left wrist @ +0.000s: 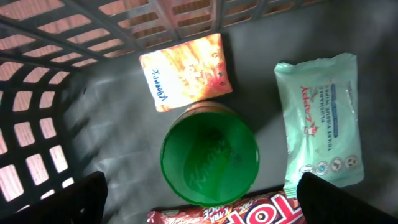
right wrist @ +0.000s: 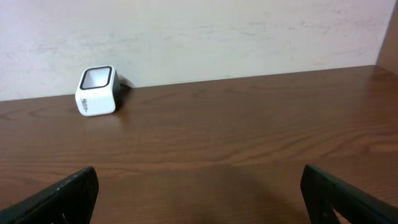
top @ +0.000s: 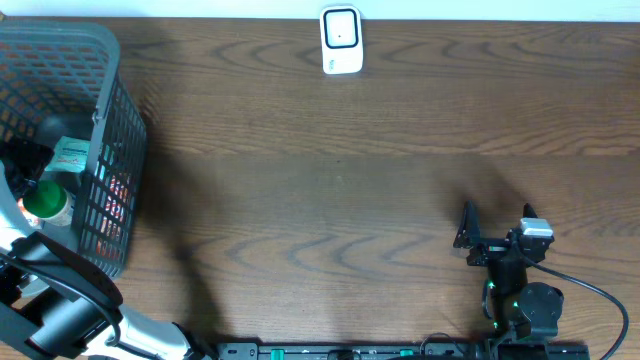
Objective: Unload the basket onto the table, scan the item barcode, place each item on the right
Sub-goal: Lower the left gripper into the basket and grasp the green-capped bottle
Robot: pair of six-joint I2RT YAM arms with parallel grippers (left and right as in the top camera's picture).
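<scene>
The left gripper (left wrist: 202,196) hangs inside the basket (top: 110,120) at the table's (top: 330,180) left edge, facing down. Its fingers (left wrist: 74,199) stand wide apart at the lower corners of the wrist view, released and holding nothing. Directly below, between them, stands a can (left wrist: 209,158) with a green lid, upright on the basket floor. An orange packet (left wrist: 186,71) lies flat just beyond the can, near the basket wall. A mint-green pack of wipes (left wrist: 320,118) lies flat beside the can. A red packet (left wrist: 230,214) shows partly at the bottom edge, touching or just under the can's rim; which one cannot be told.

The scanner (top: 341,40), a small white box with a dark window, stands at the far edge of the table by the wall, well apart from the basket.

The right gripper (right wrist: 199,193) hovers low over the near right part of the table, pointing toward the far wall. Its jaws are spread wide and empty, with bare wood between them.
</scene>
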